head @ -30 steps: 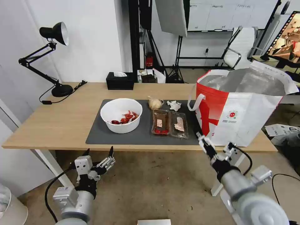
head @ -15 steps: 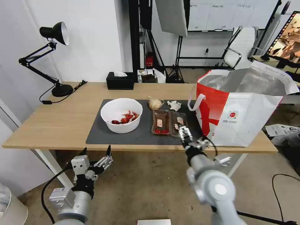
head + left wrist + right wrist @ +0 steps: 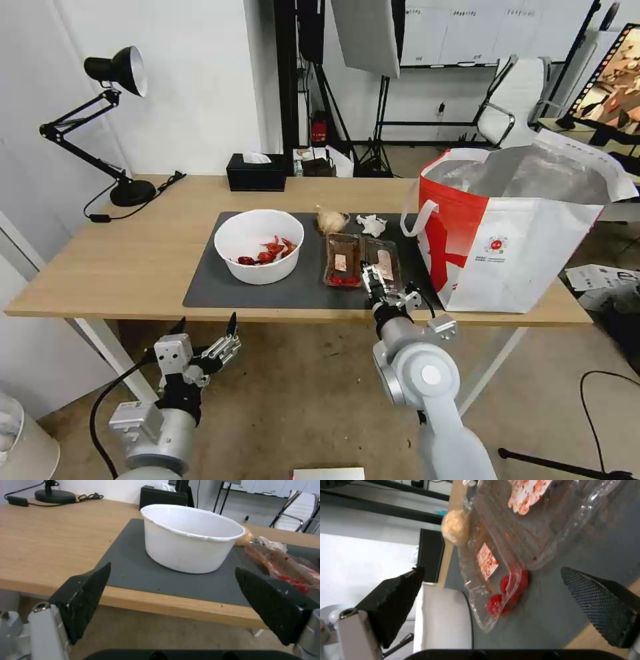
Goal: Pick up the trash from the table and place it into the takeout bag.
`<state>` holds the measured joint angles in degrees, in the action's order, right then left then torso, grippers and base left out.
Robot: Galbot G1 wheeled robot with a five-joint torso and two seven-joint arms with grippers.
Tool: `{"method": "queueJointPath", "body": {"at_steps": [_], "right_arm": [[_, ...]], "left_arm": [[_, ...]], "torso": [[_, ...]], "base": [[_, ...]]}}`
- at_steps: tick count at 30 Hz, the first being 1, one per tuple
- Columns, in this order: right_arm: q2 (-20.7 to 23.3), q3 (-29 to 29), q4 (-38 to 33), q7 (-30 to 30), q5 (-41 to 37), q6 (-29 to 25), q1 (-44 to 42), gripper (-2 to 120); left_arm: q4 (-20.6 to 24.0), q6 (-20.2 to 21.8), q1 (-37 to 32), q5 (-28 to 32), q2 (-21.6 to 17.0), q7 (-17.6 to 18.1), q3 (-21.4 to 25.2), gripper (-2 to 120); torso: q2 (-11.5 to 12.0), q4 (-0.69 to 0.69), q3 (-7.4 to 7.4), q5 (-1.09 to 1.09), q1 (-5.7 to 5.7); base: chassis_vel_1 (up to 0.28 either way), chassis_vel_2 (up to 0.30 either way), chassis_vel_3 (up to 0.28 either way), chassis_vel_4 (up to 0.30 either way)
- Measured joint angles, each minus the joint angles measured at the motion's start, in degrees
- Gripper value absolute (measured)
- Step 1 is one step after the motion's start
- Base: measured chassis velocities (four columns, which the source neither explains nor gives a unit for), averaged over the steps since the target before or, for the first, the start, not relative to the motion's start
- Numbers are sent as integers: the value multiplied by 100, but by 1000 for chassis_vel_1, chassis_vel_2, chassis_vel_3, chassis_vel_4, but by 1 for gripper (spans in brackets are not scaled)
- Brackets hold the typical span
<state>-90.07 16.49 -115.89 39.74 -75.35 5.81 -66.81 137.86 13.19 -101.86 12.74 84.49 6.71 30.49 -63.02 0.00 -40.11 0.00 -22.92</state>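
Trash is all on the dark grey mat (image 3: 220,287) of the tabletop (image 3: 133,260), nothing in the takeout bag (image 3: 527,267) yet. Clear twin-tray box (image 3: 362,262) lies near the front edge of the mat, between the white paper bowl (image 3: 259,247) and the bag; behind it are the yellowish plastic wad (image 3: 331,221) and the small tissue wad (image 3: 371,225).

Changed in the last sec: right end effector (image 3: 372,279) swung in from the bag's front corner, over the tabletop edge, and is now at the near end of the twin-tray box, fingers wide open with the box's near edge between them in the right wrist view. I judge this as approach for a grasp of the box, not closed yet. Left end effector (image 3: 215,343) waits below the tabletop edge, also wide open, approx. same place as before.

Containers: bowl has red food scraps on one side; box has red bits and stained paper in both trays; bag stands open, foil lining visible, contents not visible.
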Motion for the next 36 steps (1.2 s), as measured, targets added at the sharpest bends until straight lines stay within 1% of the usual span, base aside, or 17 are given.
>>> {"method": "queueJointPath", "body": {"at_steps": [6,15,19,23,27,30,31,34,35,36], "right_arm": [[5,23,112,34,-106,-1,136,100],[5,19,329,252,-184,21,370,100],[5,23,366,246,-186,28,392,100],[6,25,402,101,-114,26,396,100],[9,23,407,-133,164,-33,404,100],[14,23,386,-396,578,-59,395,100],[14,23,386,-396,578,-59,395,100],[63,-14,401,-705,1091,-56,404,100],[63,-14,401,-705,1091,-56,404,100],[105,-51,409,-849,1284,-53,429,100]], "left_arm": [[-41,-40,6,-4,-6,7,2,100],[-76,-78,10,-12,-4,11,9,100],[-88,-89,10,-13,-11,15,15,100],[-102,-108,10,-15,-6,17,11,100],[-109,-138,0,-19,-2,18,5,100],[-114,-205,-19,-25,-5,19,3,100],[-114,-205,-19,-25,-5,19,3,100],[-116,-253,-42,-29,-10,21,3,100],[-116,-253,-42,-29,-10,21,3,100],[-116,-266,-51,-30,-12,22,3,100]], "torso": [[0,0,0,0,0],[0,0,0,0,0],[-1,0,1,0,0],[0,0,0,0,1],[0,0,0,0,1],[0,0,0,0,1],[0,0,0,0,1],[0,0,0,0,1],[0,0,0,0,1],[0,0,0,0,1]], "base": [[0,0,0,0],[0,0,0,0],[0,0,0,0],[0,0,0,0],[0,0,0,0],[0,0,0,0],[0,0,0,0],[0,0,0,0],[0,0,0,0],[0,0,0,0]]}}
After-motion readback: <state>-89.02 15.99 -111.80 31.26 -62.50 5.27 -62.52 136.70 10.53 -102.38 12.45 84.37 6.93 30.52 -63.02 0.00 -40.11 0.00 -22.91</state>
